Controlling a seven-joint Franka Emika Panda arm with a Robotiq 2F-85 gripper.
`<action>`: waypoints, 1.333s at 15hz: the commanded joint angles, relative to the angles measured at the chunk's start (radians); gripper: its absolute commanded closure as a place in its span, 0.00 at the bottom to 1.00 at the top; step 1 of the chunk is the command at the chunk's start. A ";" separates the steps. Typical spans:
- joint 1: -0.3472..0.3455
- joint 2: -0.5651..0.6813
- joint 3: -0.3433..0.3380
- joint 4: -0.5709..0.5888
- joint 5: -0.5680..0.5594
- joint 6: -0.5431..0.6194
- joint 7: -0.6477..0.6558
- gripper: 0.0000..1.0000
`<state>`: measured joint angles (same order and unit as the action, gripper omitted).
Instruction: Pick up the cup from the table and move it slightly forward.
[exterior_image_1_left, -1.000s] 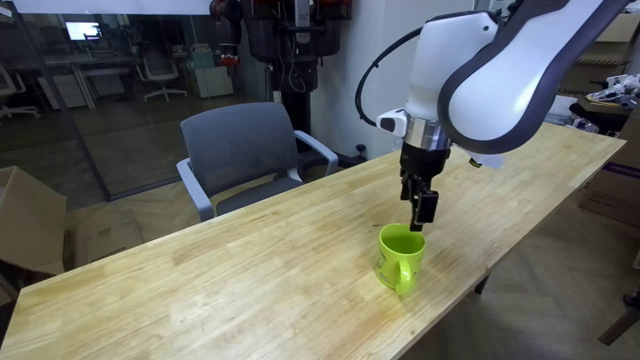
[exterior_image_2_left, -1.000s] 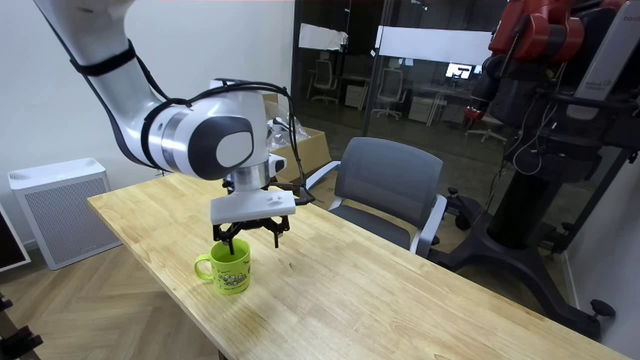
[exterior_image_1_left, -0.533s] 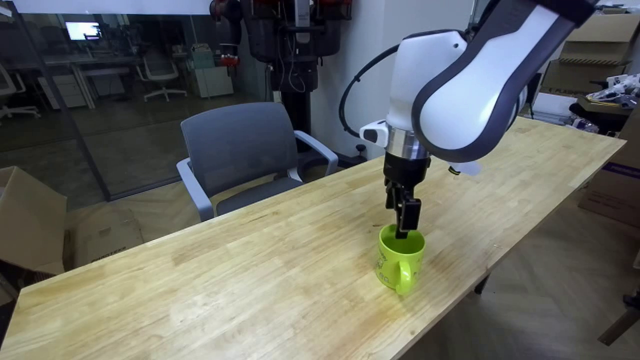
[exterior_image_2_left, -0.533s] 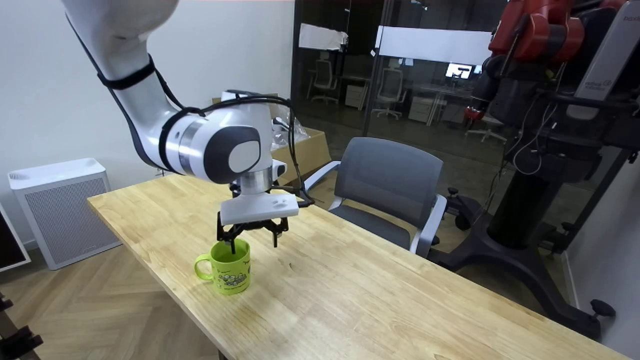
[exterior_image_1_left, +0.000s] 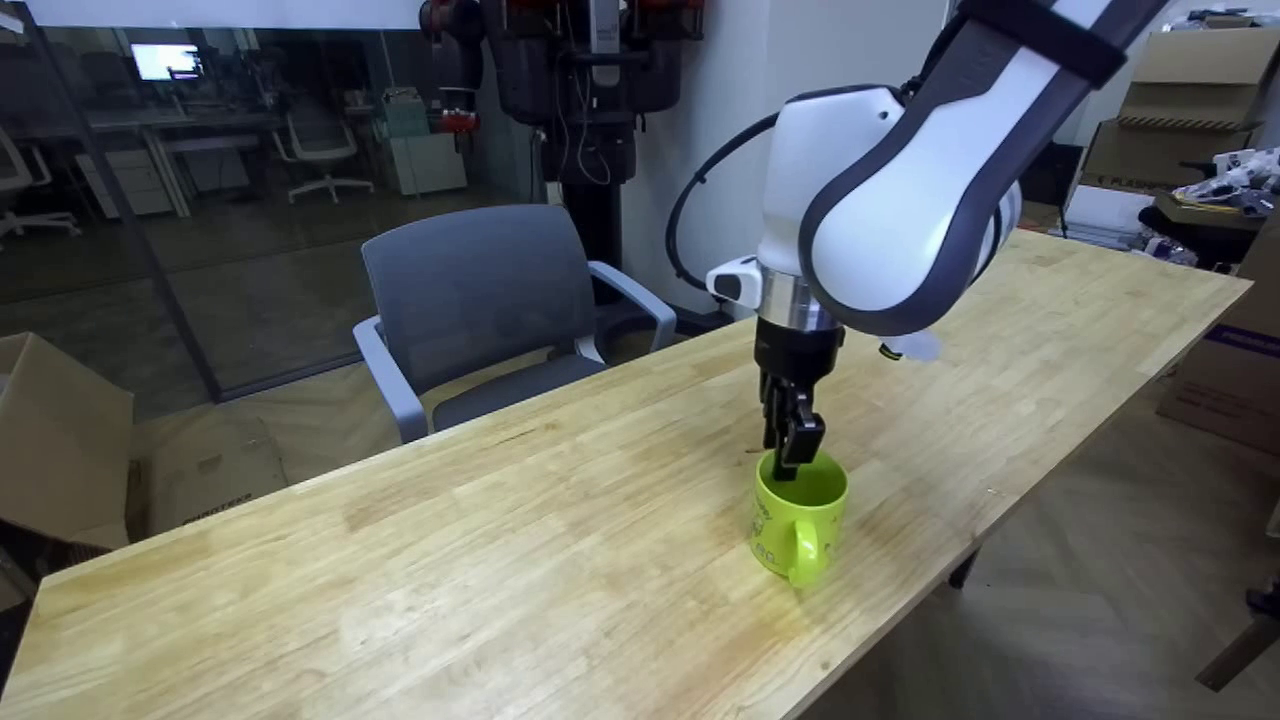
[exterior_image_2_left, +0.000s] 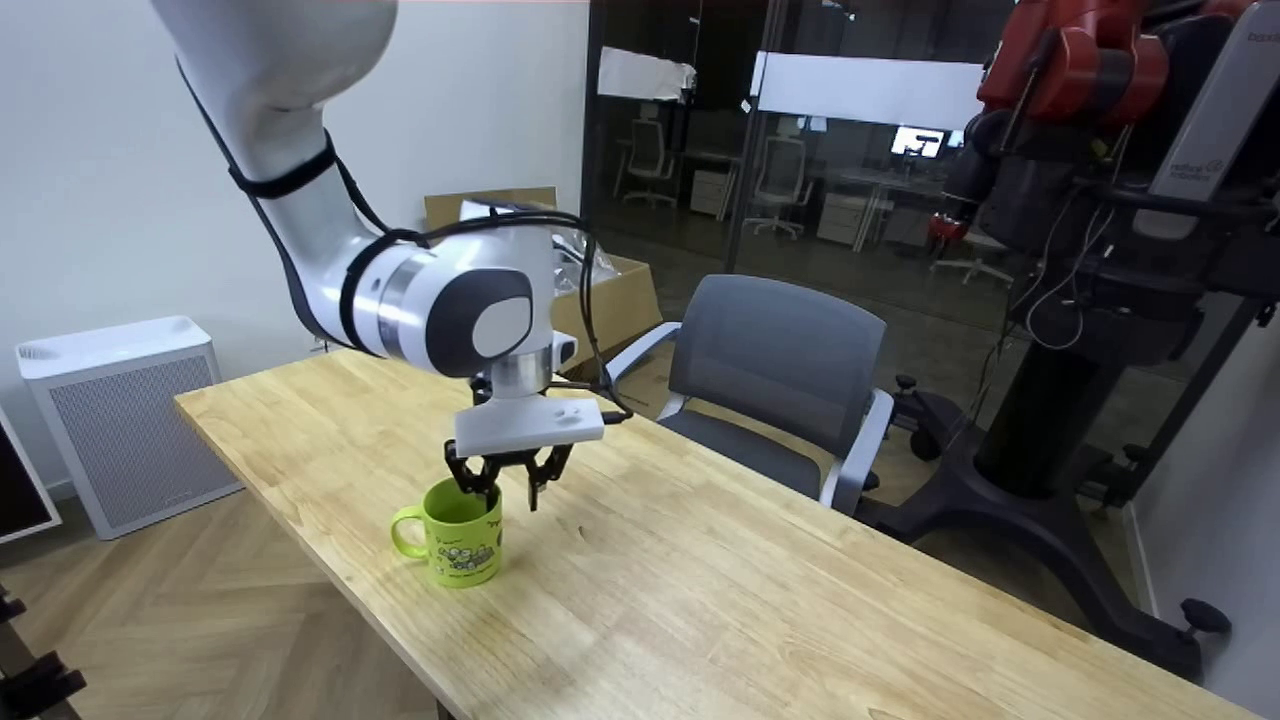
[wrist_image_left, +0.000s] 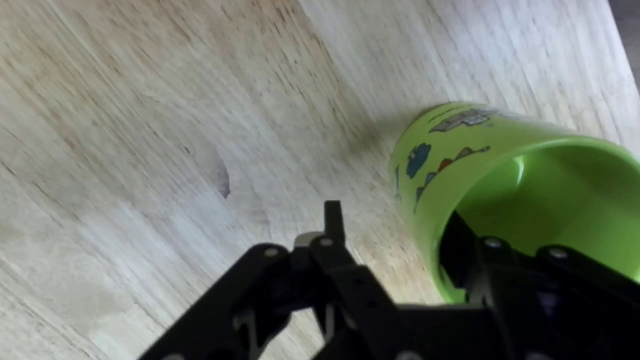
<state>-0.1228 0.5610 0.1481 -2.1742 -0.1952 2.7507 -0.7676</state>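
The lime-green mug (exterior_image_2_left: 462, 548) stands upright on the wooden desk (exterior_image_2_left: 760, 600); the claw (exterior_image_2_left: 513, 502) is spread, one finger (wrist_image_left: 457, 250) inside the mug, the other outside.

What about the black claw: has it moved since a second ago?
Yes: in both exterior views, the gripper has shifted nearer the chair and come lower.

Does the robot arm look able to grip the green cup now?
Probably yes: the cup has its wall between the open jaws, one inside, one outside, and nothing visible blocks them.
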 joint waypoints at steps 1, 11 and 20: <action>-0.003 0.017 0.007 0.036 0.005 -0.025 -0.014 0.81; 0.010 0.010 0.000 0.017 0.000 -0.022 -0.002 0.90; -0.048 0.008 0.012 0.039 0.093 -0.018 0.015 0.98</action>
<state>-0.1259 0.5710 0.1489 -2.1584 -0.1520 2.7333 -0.7668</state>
